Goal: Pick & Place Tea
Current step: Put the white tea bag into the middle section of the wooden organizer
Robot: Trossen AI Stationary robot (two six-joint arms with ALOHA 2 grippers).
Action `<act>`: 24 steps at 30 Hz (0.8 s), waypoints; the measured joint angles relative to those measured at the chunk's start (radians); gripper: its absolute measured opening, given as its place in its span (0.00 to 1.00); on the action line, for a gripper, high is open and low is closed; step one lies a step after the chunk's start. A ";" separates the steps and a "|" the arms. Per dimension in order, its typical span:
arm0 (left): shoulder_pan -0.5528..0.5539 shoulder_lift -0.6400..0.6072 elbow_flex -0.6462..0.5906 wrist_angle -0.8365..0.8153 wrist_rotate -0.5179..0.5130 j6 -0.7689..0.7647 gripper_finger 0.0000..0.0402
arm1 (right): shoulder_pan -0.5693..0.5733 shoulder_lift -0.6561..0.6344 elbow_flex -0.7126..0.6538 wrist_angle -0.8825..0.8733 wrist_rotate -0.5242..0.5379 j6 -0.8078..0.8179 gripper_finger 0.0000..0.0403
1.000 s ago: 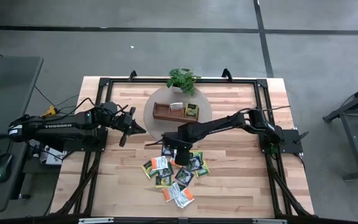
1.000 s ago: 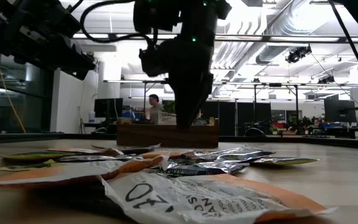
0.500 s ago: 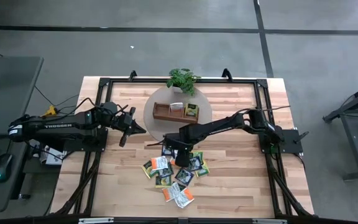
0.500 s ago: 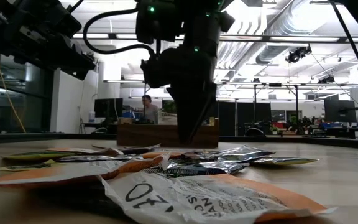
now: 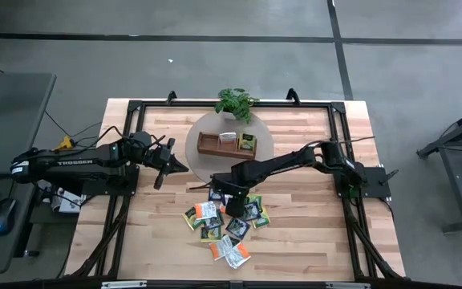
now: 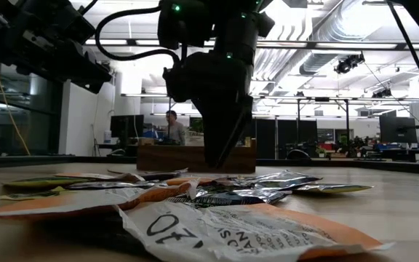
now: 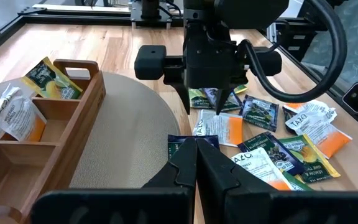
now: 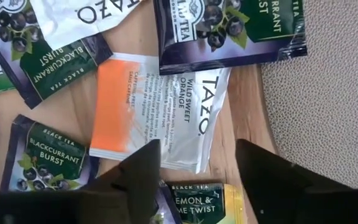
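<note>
The tea (image 5: 224, 225) lies flat in a loose heap on the table (image 5: 311, 233), just beside the round mat (image 5: 203, 164). An orange-and-white sachet (image 8: 160, 112) lies lengthwise between the right gripper's (image 8: 197, 165) open fingers, just above it. On the mat, the tray (image 7: 48, 134) holds two sachets. The left gripper (image 7: 196, 155), closed and empty, hovers beside the mat.

A wooden table (image 5: 311, 233) with a black frame along its edges stands on a grey floor (image 5: 215, 64). A round beige mat (image 5: 203, 164) lies toward the table's 12 o'clock side, with a brown wooden tray (image 5: 215, 146) on it. A small potted plant (image 5: 236, 103) stands just beyond the tray at 12 o'clock. A person (image 6: 172, 125) shows far off in the room.
</note>
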State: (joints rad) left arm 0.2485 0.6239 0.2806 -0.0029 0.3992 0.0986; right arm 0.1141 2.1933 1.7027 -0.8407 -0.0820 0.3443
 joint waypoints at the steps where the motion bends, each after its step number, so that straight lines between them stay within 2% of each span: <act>1: 0.000 0.000 0.000 0.000 0.000 0.000 0.00 | 0.000 0.000 0.000 -0.001 0.000 0.001 0.56; 4: 0.000 0.000 0.000 0.000 0.000 0.000 0.00 | 0.000 0.000 0.000 -0.001 0.000 0.016 0.60; 9: 0.000 0.000 0.000 0.000 0.000 0.000 0.00 | 0.004 0.000 0.000 -0.003 0.003 0.028 0.62; 24: 0.000 0.000 0.000 0.000 0.000 0.000 0.00 | 0.018 0.005 0.001 -0.008 0.048 0.067 0.55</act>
State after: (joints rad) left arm 0.2485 0.6239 0.2806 -0.0029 0.3992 0.0986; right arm 0.1321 2.1983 1.7039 -0.8489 -0.0341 0.4109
